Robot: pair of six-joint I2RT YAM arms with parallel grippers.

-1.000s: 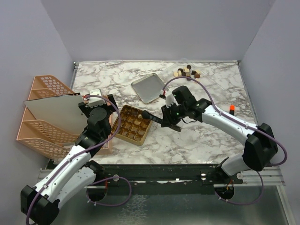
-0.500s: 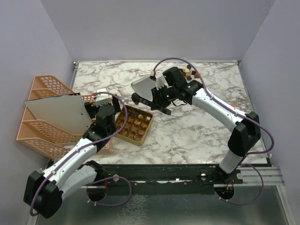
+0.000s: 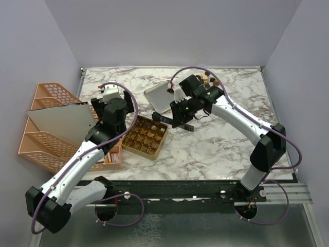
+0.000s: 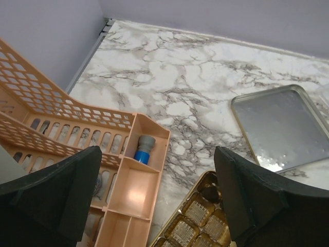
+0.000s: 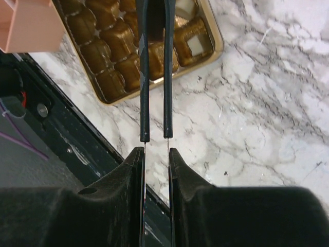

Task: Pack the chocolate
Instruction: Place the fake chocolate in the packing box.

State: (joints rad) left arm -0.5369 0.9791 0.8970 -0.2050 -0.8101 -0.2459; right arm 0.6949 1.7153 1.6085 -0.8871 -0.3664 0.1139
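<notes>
Task thing: the chocolate [image 3: 207,80], small brown and cream pieces, lies in a loose pile well beyond the far right corner of the golden-brown square plastic tray with a grid of compartments [image 3: 160,145] and is partly hidden by the right arm.
Tray contents: nearly all compartments show bare gold. One near the far edge appears to hold a cream-white piece and another a dark one.
Right gripper [image 5: 155,150]: pressed together on the long black tongs [image 5: 144,77], which reach over the tray's far corner. Their tips leave the wrist view, so I cannot tell whether they carry a piece.
Left gripper [image 4: 157,154]: spread wide and holding nothing, above the tray's far left side.
Silver-grey square metal lid [image 3: 160,92]: just beyond the tray, not yet fitted.
Progress, judged: early. Most pieces are unpacked and closing is still to do.
</notes>
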